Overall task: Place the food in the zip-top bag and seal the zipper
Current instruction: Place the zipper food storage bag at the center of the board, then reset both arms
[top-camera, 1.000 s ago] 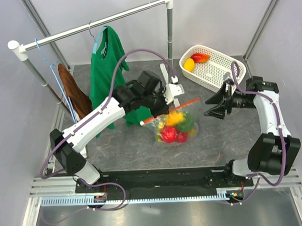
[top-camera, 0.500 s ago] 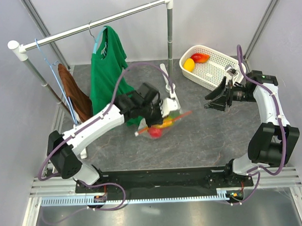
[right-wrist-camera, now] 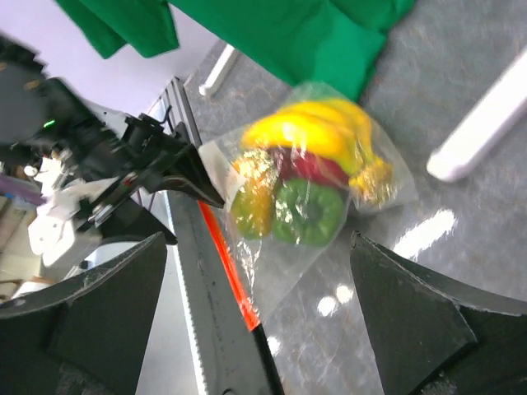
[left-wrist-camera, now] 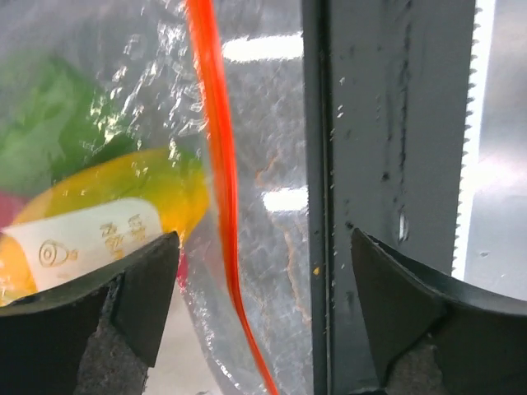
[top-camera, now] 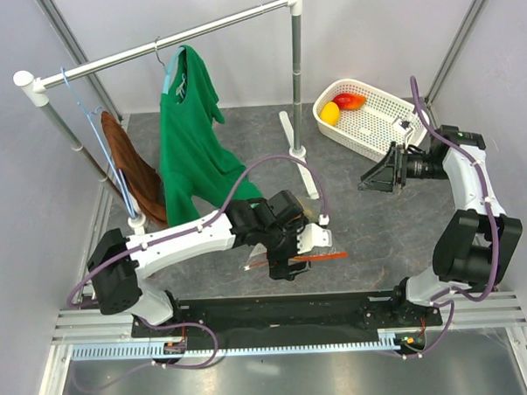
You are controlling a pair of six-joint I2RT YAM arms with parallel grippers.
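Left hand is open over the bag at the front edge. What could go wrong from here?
The zip-top bag lies with its zipper beside the dark rail at the near edge of the table; a nudge from the open left hand might push it off.
The lemon and mango sit in the white basket, far from the bag; sealing now would leave them out.

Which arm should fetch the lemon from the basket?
Right: the right gripper, open, sits beside the basket holding the lemon; the left gripper is away over the zip-top bag.
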